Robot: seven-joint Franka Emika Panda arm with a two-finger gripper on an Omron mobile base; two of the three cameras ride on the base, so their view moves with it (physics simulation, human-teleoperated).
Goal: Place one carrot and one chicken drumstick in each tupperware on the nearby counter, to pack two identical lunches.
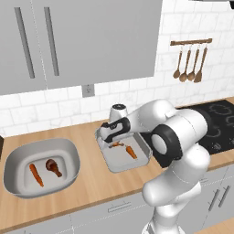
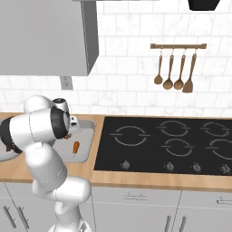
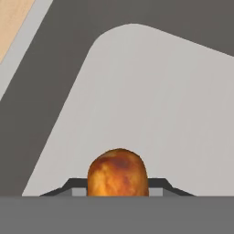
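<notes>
Light wood desk [image 1: 91, 183], white-tiled kitchen. Gripper [image 1: 114, 142], low inside small rectangular grey tupperware [image 1: 119, 161], pinches browned chicken drumstick [image 3: 118, 172] beside orange carrot [image 1: 130, 151]. Risk: early release bounces drumstick over the low rim.

Even, shadowless rendered light — soft, slightly blurry edges

Two grey containers on the wooden desk [image 1: 87, 183]. To the left, wide bowl-like tupperware [image 1: 41, 167], holding one carrot [image 1: 35, 174] and one chicken drumstick [image 1: 54, 167] side by side, apart. Further right, smaller rectangular tupperware [image 1: 124, 153], holding a second carrot [image 1: 130, 151] near its right wall. White arm bent over this container, gripper [image 1: 115, 142] low inside it, a brown-orange piece [image 1: 117, 144] just under the hand. Black stovetop [image 1: 215, 121] on the right; wooden utensils [image 1: 189, 66] on the tiled wall.
</notes>
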